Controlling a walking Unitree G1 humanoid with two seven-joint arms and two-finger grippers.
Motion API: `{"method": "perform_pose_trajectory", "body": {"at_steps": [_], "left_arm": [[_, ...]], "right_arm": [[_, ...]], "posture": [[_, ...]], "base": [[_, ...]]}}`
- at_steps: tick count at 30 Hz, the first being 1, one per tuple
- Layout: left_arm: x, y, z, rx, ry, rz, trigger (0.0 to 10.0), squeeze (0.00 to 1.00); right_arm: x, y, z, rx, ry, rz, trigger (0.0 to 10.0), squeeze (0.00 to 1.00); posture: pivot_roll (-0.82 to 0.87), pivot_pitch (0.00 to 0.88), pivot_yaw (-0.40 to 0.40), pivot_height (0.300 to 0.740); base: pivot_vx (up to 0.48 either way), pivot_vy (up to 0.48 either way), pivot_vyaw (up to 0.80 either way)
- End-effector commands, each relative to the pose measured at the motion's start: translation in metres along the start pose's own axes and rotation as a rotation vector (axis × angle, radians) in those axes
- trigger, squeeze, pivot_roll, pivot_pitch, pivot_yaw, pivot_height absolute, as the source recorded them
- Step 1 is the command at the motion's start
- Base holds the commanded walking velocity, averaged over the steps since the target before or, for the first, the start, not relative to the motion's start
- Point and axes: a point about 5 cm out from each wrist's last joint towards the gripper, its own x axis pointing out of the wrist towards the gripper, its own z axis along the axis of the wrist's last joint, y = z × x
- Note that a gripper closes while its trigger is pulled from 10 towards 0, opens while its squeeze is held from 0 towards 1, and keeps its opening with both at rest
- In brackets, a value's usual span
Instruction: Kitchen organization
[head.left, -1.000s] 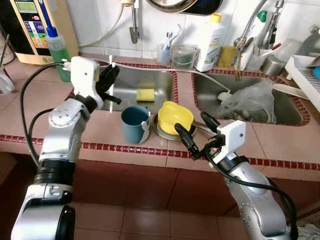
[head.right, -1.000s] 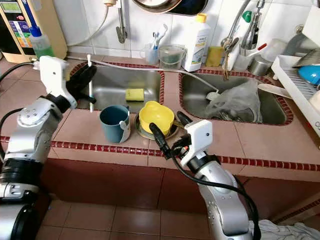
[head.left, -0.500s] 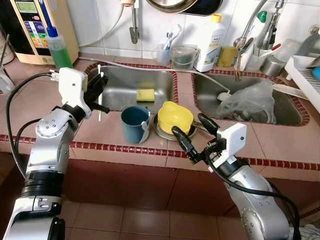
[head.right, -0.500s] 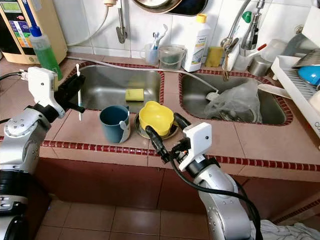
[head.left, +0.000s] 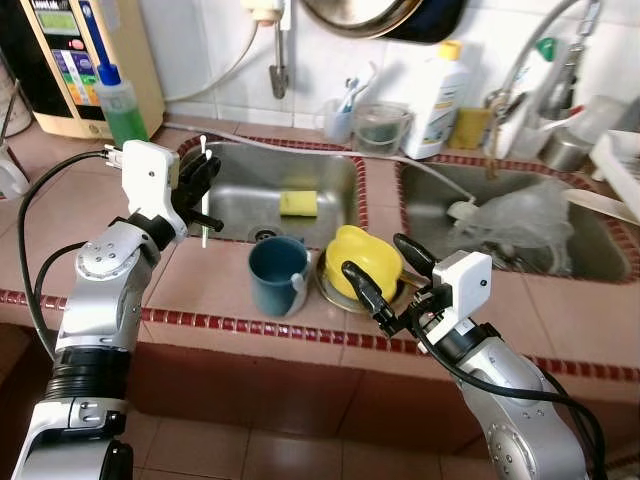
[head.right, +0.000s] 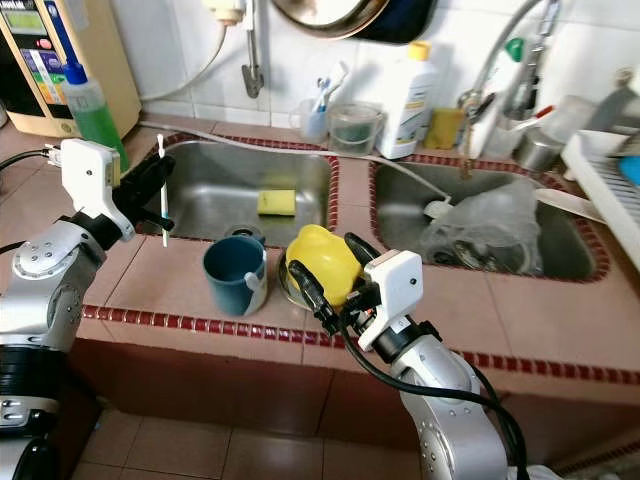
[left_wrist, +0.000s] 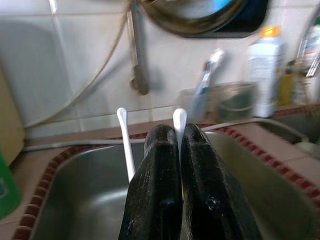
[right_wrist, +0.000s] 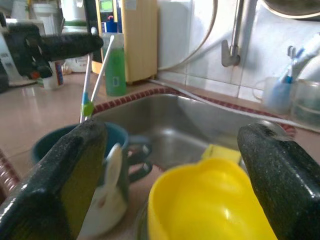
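Left claw (head.left: 203, 186) clamps two white utensils (head.left: 204, 192), drawn back toward the surface's (head.left: 200, 285) left edge; right claw (head.left: 385, 280) (wide open) closes on the yellow cup (head.left: 362, 262).

arms: silver, jointed segments
wrist housings: white, boxy, behind each end effector
left end effector (head.left: 203, 183): black fingers
right end effector (head.left: 382, 277): black fingers
cables: black, looping behind wrists

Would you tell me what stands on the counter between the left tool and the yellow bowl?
The blue mug stands between the left tool and the yellow bowl, seen from both eye views.
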Motion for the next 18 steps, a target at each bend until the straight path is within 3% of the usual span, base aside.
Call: {"method": "perform_pose_trajectory", "body": {"at_steps": [1,7,9,18], "left_arm": [[0.0075,-0.0099,0.0077,0.005,-0.026,-0.035,10.0,0.00],[0.0086,-0.0093,0.0080,0.008,-0.024,-0.025,10.0,0.00],[0.0089,-0.0100,0.0088,-0.021,-0.039,-0.022,10.0,0.00],[0.0127,-0.0148,0.0051,0.020,-0.021,-0.047,10.0,0.00]], "right_arm": [[-0.0033,-0.0029,0.0049,-0.014,-0.008,-0.004,10.0,0.00],[-0.0035,-0.0028,0.0052,-0.015,-0.003,-0.001,10.0,0.00],[-0.0037,-0.0026,0.0053,-0.016,-0.001,0.001,10.0,0.00],[-0.0053,-0.0015,0.0064,-0.011,0.006,0.006,10.0,0.00]], "posture": [[0.03,0.000,-0.031,0.740],[0.03,0.000,-0.031,0.740],[0.02,0.000,-0.031,0.740],[0.02,0.000,-0.029,0.740]], "base": [[0.480,0.000,0.00],[0.455,0.000,0.00],[0.000,0.000,0.00],[0.000,0.000,0.00]]}}
